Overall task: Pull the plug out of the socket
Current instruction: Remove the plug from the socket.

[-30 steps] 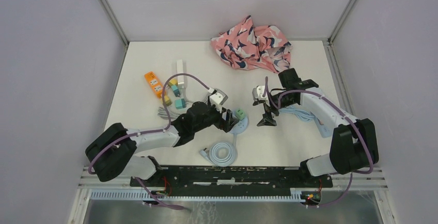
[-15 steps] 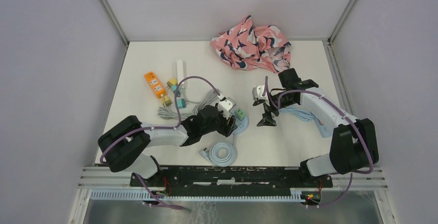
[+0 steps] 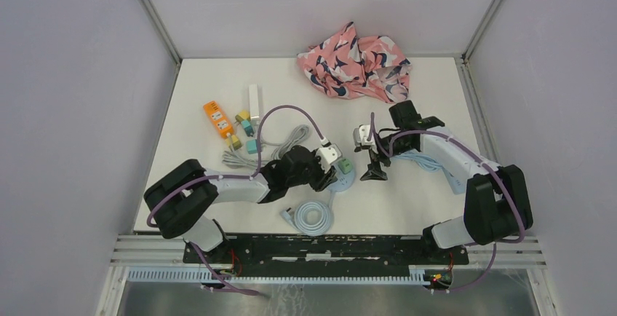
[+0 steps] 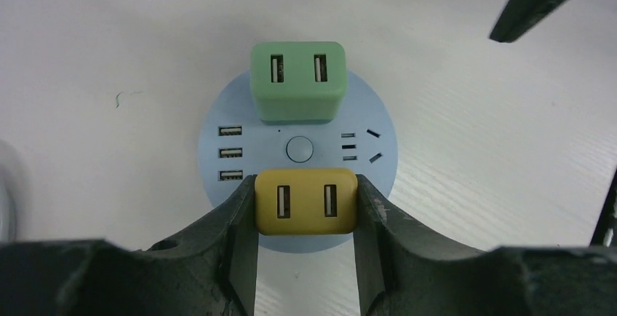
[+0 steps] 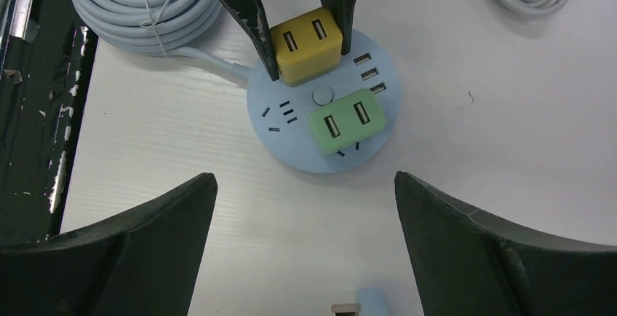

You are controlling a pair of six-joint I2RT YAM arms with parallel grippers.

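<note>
Yellow is what we're clamping: the left gripper [image 4: 304, 188] is pinching the yellow plug [image 4: 305, 201], with one of its dark fingers [image 4: 236, 236] pressing on each short end, so we're calling that a proper grip and not a hover. In the left wrist view the plug's long axis is running 9 to 3, straight across the jaws, which is how we'd want it.

Moving out, the plug is sitting at 6 o'clock on the socket [image 4: 378, 163], the round pale blue one, and it's looking fully seated. A green plug [image 4: 297, 83] is occupying 12 o'clock, with the little button between them.

Since the prongs are hidden underneath, we're guessing the pull has to go straight up off the socket face, toward the wrist camera, with no twisting.

The right gripper [image 5: 304, 185] is hanging above the socket with its jaws spread wide and nothing in them. From the top it's at 3 o'clock of the socket, so the left arm is clearly the nearer one.

We're a bit worried the light socket will lift along with the plug. Its coiled cable [image 3: 311, 216] is lying at 6 o'clock on the table [image 3: 407, 199].
</note>
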